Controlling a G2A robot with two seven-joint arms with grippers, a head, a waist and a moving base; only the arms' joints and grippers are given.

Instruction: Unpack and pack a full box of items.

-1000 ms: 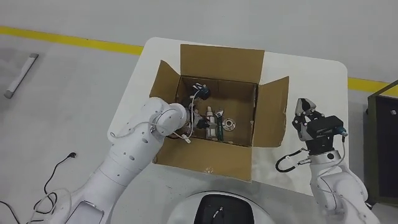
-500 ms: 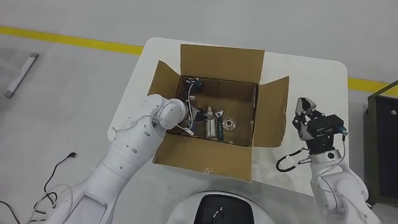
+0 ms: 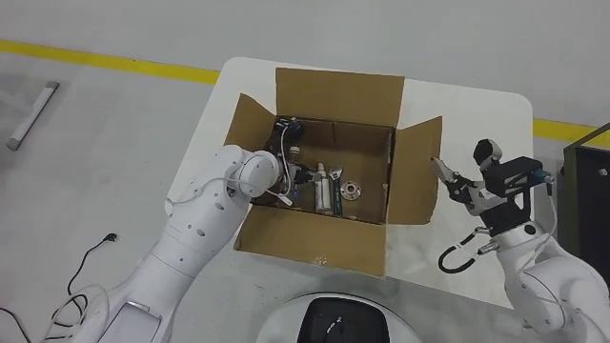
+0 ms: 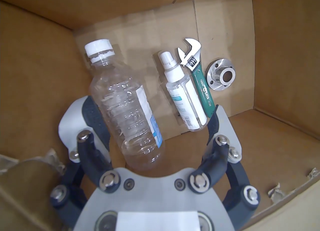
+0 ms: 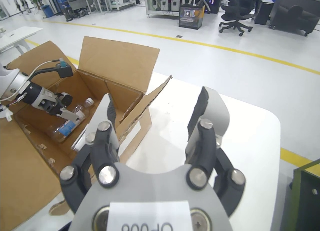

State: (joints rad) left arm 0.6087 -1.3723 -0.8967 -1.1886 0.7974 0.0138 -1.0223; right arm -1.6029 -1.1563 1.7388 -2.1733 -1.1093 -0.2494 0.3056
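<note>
**Top view:** high overhead, looking straight down on the whole table [image 3: 477, 124] and the open box [image 3: 338, 95].
**Left wrist view:** close, inside the box, facing its floor past the left gripper [image 4: 152, 109].
**Right wrist view:** behind the right gripper [image 5: 157, 94], low over the tabletop beside the box, facing obliquely into it.
All three views share the box interior.

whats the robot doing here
The left gripper is inside the open brown cardboard box, open around a clear plastic water bottle with a white cap. A small white spray bottle, a green-handled wrench and a round metal flange lie beside it. The right gripper hangs open and empty over the white table.
</note>
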